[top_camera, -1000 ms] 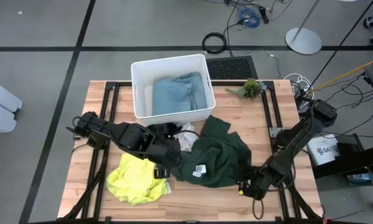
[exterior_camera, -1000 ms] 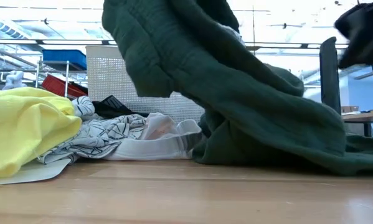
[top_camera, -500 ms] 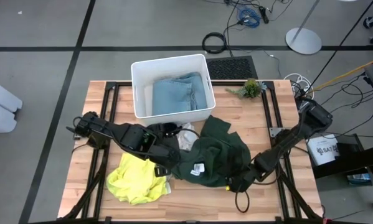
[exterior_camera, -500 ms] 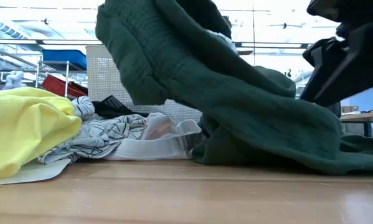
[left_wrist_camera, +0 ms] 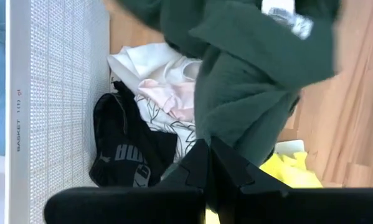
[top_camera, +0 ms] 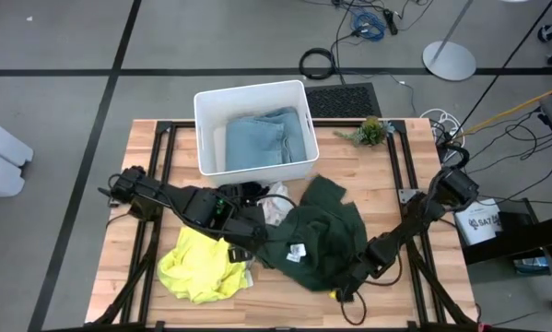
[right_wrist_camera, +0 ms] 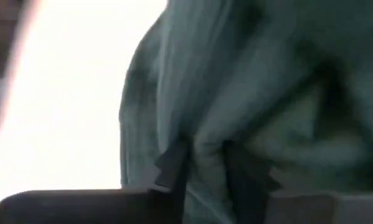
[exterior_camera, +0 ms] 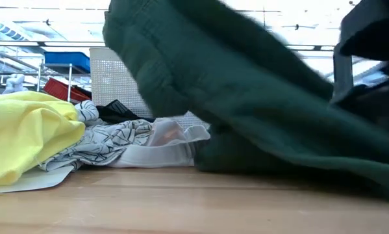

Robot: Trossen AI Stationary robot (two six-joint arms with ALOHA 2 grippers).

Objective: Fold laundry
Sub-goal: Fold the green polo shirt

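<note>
The dark green garment [top_camera: 317,231] lies bunched on the table's middle right, partly raised; it fills much of the low view [exterior_camera: 246,97]. My left gripper [top_camera: 246,244] is shut on its left side. My right gripper [top_camera: 342,284] is closing on its near right edge. The bright yellow garment [top_camera: 197,263] lies near left. The white garment with grey pattern [top_camera: 276,205] and the black garment [top_camera: 239,194] lie in front of the white bin [top_camera: 248,92]. The light blue garment [top_camera: 262,138] lies in the bin. My left gripper pinches a bunched fold of the green garment's left side [left_wrist_camera: 236,134] between its two fingers, coming from the table's left. The cloth rises off the table beyond the fingers. My right gripper has a fold of the green garment's near right edge [right_wrist_camera: 205,146] between its two fingers [right_wrist_camera: 174,163], coming from the table's right at a slant; one layer or several, I cannot tell.
The white bin stands at the table's far middle, its perforated wall [left_wrist_camera: 61,93] close to the black and patterned garments. A small green plant [top_camera: 372,131] lies at the far right. Bare wood shows at the far left and along the near edge [exterior_camera: 181,201].
My right gripper has gone down and toward the table's near edge and reached the green garment's near right edge. The green garment has shifted, its near right part drawn toward the near edge and its raised part sunk slightly lower in the low view.
</note>
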